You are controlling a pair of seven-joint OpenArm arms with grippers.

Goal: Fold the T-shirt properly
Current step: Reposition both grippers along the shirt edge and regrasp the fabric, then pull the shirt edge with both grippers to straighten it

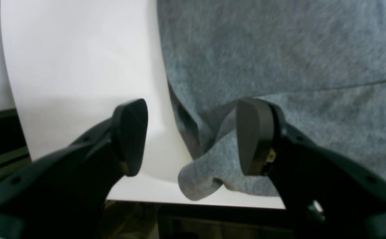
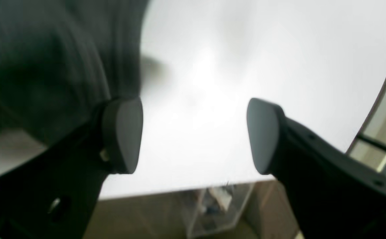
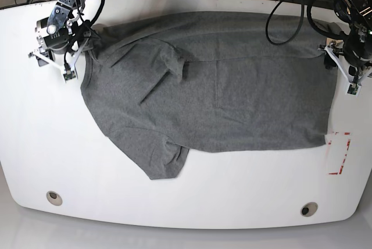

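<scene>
The T-shirt (image 3: 221, 98) lay across the white table (image 3: 192, 202), one long edge and a sleeve already turned in. The left gripper (image 1: 193, 137) was part open and the right gripper (image 2: 194, 136) gaped wide, both holding nothing. Most folding was left, I'd say.

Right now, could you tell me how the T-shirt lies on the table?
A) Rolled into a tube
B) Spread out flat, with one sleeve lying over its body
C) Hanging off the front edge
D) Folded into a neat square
B: the T-shirt lies spread across the white table, with one sleeve flipped over its body.
</scene>
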